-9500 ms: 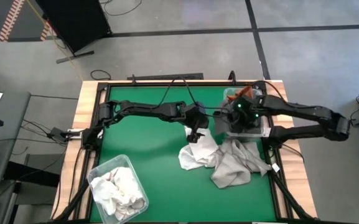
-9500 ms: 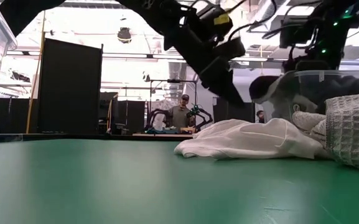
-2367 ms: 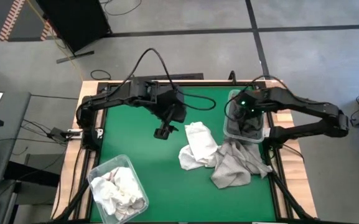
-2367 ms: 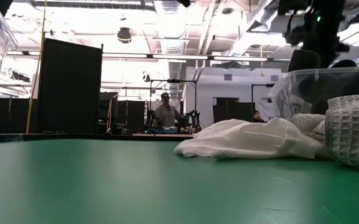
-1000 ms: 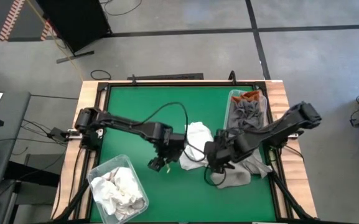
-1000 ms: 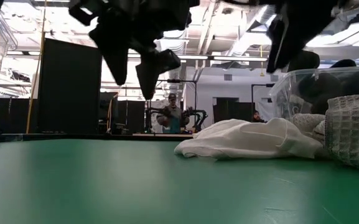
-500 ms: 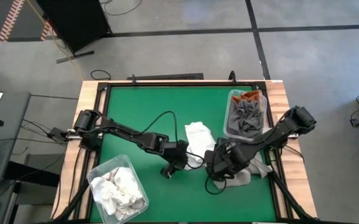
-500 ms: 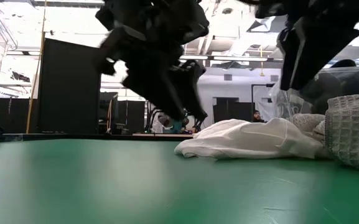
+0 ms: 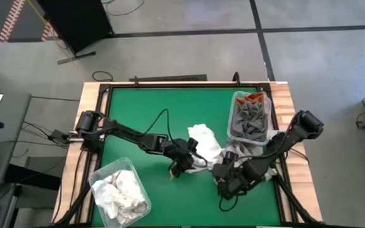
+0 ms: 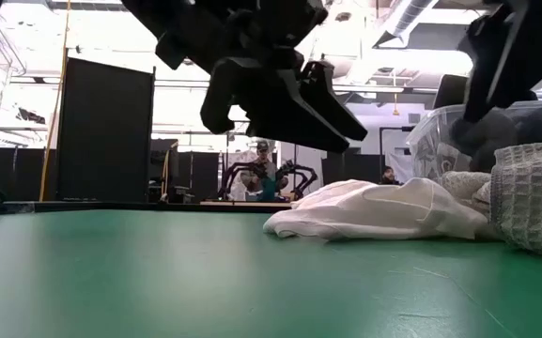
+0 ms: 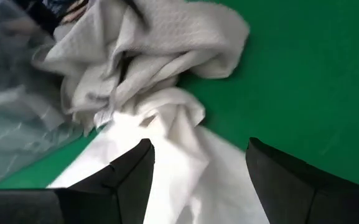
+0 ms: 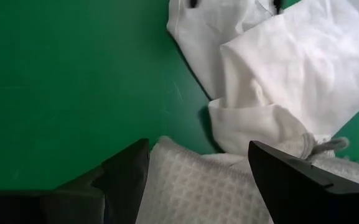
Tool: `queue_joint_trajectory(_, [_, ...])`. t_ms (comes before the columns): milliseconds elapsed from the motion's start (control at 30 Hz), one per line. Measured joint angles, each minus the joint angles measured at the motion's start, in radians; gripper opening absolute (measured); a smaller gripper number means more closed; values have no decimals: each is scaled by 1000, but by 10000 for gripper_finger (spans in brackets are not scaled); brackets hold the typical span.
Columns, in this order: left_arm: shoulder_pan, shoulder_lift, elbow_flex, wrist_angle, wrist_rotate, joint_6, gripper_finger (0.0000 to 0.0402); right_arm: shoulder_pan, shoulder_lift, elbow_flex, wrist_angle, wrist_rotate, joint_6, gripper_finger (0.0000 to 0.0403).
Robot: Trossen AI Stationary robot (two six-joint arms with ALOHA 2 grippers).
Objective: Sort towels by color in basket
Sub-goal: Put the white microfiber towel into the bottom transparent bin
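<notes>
A plain white towel (image 9: 202, 140) lies crumpled on the green mat, with a pale waffle-weave towel (image 9: 234, 152) bunched against its right side. My left gripper (image 9: 176, 170) hangs open just above the white towel's near-left edge (image 11: 179, 180). My right gripper (image 9: 224, 184) is open too and hovers over the near end of the waffle towel (image 12: 198, 186). A clear basket (image 9: 233, 109) at the far right holds grey towels and a rust-orange one. Another clear basket (image 9: 98, 175) at the near left holds white towels.
The right arm reaches across the waffle towel from the table's right edge. The mat is bordered by a black frame (image 9: 90, 95). Bare green mat (image 9: 144, 114) spreads over the far left. In the low view a person (image 10: 263, 174) sits far behind the table.
My left gripper has gone toward the table's near edge and come up to the white towel. My right gripper has gone toward the near edge, to the waffle towel's near end. The towels have kept their places.
</notes>
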Motion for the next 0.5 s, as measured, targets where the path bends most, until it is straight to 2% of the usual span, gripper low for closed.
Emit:
queue_joint_trajectory(333, [65,26,1,35,43,-47,242,43,0,0,2,44,88,304])
queue_joint_trajectory(500, [65,121,26,64,38,-46,275,49,0,0,17,44,101,304])
